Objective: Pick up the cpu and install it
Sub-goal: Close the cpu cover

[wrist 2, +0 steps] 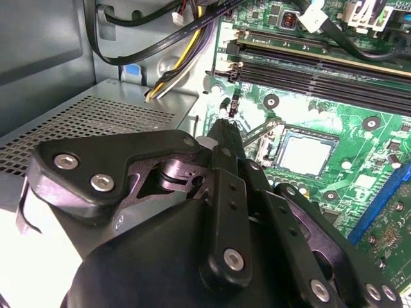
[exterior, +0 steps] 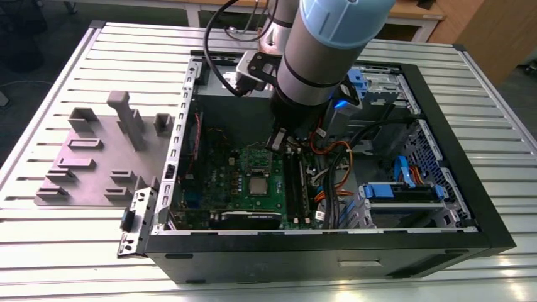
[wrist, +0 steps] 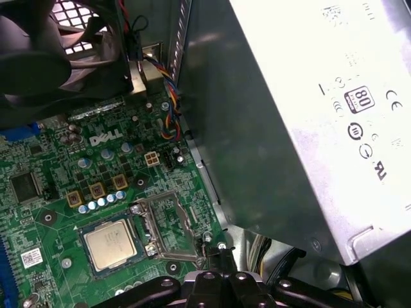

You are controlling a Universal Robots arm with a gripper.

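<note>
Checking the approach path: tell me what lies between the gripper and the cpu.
In the first wrist view, the hinged metal frame lies open between the gripper and the cpu, over green motherboard.

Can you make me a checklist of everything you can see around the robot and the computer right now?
Surface: a ribbed metal table holds the open computer case.
Job's things: the cpu lies flat in its socket on the green motherboard; the silver frame beside it is swung open.
Clutter: a grey fixture plate with upright blocks lies on the table at the exterior view's left of the case.
Grippers: the gripper is inside the case, above the board near the socket, holding nothing; its fingers look closed together.
Cables: black and yellow cables run by the grey metal box; orange and blue cables lie beside the board.
Surroundings: wooden furniture behind the table.
</note>
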